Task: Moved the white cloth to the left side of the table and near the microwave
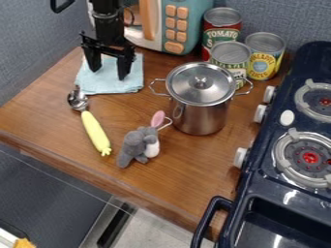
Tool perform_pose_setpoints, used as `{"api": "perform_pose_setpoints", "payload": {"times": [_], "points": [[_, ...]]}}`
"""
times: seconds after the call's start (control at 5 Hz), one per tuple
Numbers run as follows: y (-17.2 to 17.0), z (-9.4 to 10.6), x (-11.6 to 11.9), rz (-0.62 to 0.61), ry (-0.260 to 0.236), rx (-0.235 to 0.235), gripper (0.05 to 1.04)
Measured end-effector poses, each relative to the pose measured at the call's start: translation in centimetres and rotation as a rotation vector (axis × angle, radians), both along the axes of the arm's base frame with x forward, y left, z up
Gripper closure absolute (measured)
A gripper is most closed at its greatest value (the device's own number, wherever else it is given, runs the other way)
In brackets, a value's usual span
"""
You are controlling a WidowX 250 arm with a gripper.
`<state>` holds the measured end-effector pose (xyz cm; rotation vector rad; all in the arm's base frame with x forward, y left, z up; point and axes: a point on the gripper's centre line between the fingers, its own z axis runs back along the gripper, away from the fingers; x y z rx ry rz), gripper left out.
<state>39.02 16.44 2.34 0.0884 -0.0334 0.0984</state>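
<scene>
Cloth [109, 83] near microwave [167, 24]; end effector [109, 74] apparently above

Microwave [192, 24], beyond the tool [109, 72]: top cut off. Cloth [97, 87], below the tool: partly hidden by it. Stove [259, 179], well right of the tool: cut off by the right edge.

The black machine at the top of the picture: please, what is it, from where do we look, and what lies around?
A fixed camera looks down at a slant. The machine is a robot arm. Its open gripper hangs over a light blue cloth and seems to hold nothing. The wooden table also carries a toy microwave, three cans, a lidded metal pot, a yellow-handled spoon and a grey plush toy. At right is a toy stove.
</scene>
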Motion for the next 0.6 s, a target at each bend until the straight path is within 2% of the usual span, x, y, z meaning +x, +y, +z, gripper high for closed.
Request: {"api": "perform_pose_setpoints", "payload": {"times": [0.2,0.4,0.6], "points": [[-0.3,0.7,-0.8,0.042,0.045,-0.009,0.084],[-0.6,4.2,-0.8,0.065,-0.006,0.009,0.084],[-0.9,5.6,-1.1,0.06,-0.029,0.014,0.084]]}}
